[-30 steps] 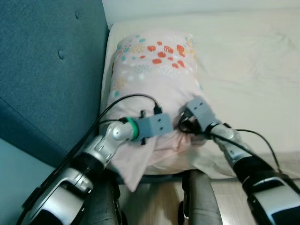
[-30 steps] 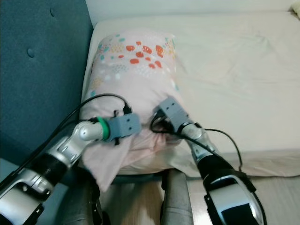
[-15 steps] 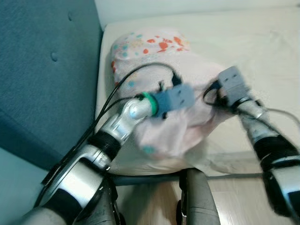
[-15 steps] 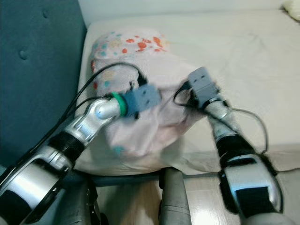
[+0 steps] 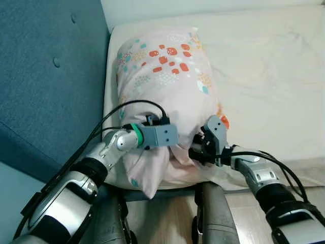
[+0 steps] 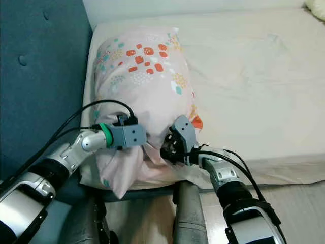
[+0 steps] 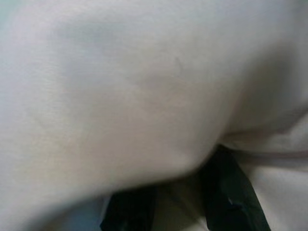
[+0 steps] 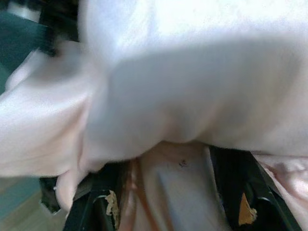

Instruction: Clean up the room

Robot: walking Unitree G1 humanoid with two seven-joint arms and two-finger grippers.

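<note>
Gripping the near hem of the pink patterned pillow (image 5: pixel 165 76) lying lengthwise toward twelve o'clock on the cream bed (image 5: pixel 274 76), left gripper (image 5: pixel 159 124) and right gripper (image 5: pixel 195 152) both pinching fabric, apparently to straighten it beside the teal headboard (image 5: pixel 45 76).

I can read no words, numbers, labels or brand marks anywhere in front of me. The pillow (image 5: pixel 162 76) at the bed's (image 5: pixel 269 76) left edge carries only coloured spots, no lettering.
</note>
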